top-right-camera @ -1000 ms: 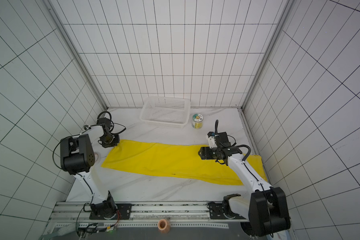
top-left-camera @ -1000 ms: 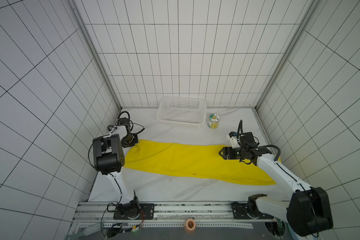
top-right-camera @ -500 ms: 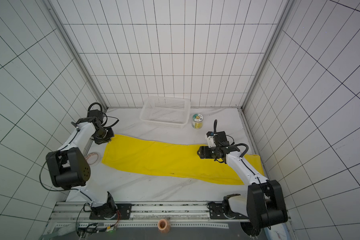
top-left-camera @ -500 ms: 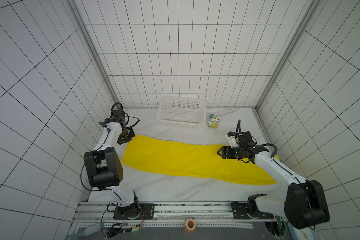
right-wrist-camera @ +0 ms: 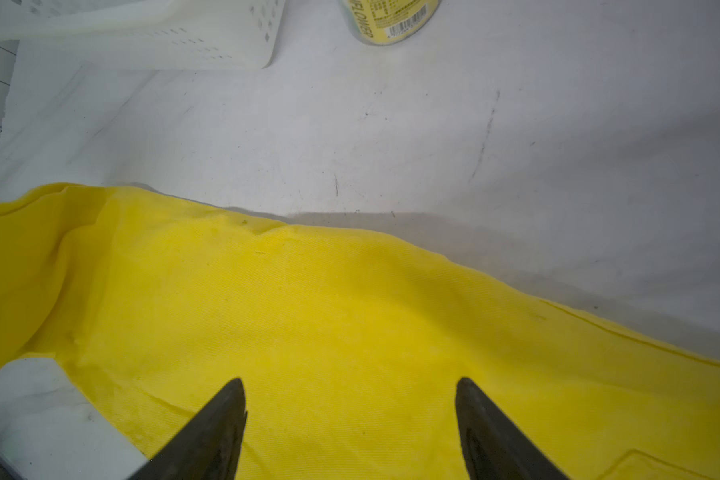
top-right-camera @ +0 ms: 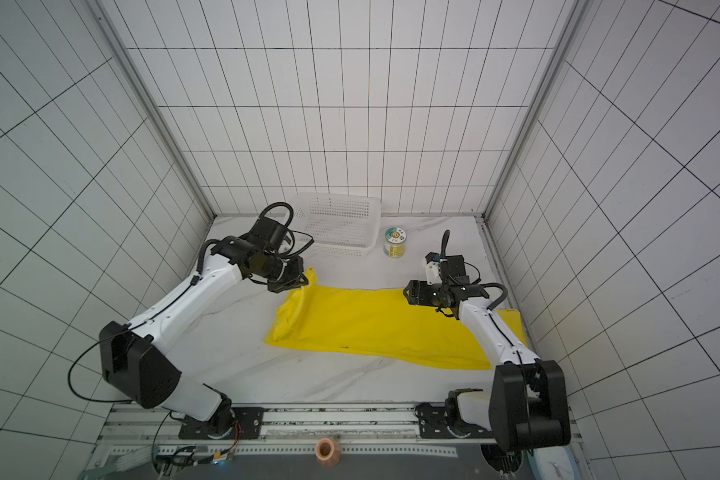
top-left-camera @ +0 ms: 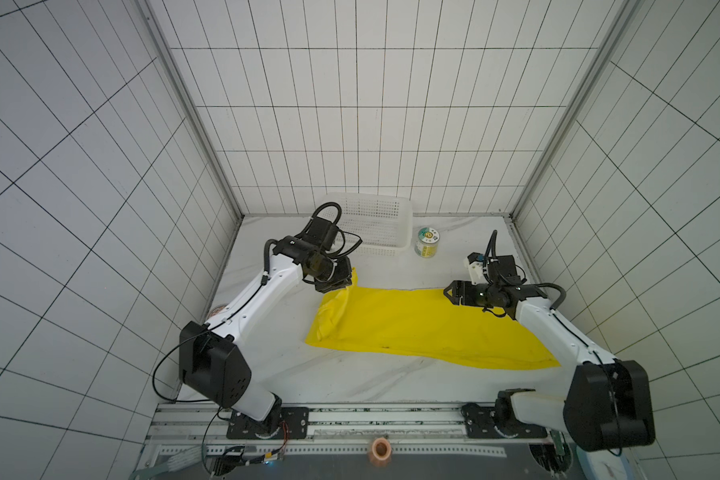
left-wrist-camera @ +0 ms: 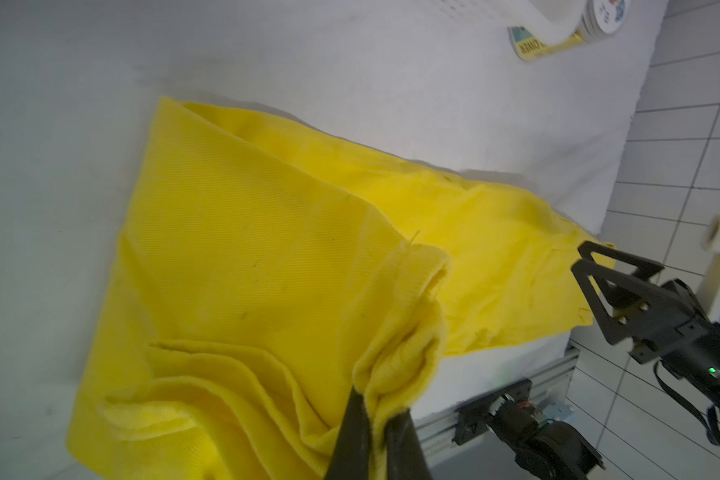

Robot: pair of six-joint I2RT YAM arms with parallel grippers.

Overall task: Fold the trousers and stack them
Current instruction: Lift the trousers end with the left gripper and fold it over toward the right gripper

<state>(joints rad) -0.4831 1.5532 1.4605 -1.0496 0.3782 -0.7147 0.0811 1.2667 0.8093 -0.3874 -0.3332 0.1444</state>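
The left fingers are pressed together on a bunched corner of the yellow trousers, holding that corner up off the table. Below this grip the cloth sags in several soft folds, and the raised end doubles back over the flat part. From there the trousers run as one long strip across the table, passing under the right fingers and ending well beyond them on the right arm's side.

The right fingers stand wide apart with nothing between them. They are poised over the far edge of the trousers about midway along the strip, their tips pointing toward the left fingers. The tips do not touch the cloth.

A white perforated basket sits just beyond the left fingers against the back wall. A small can with a yellow label stands just beside it, beyond the right fingers and apart from the cloth.
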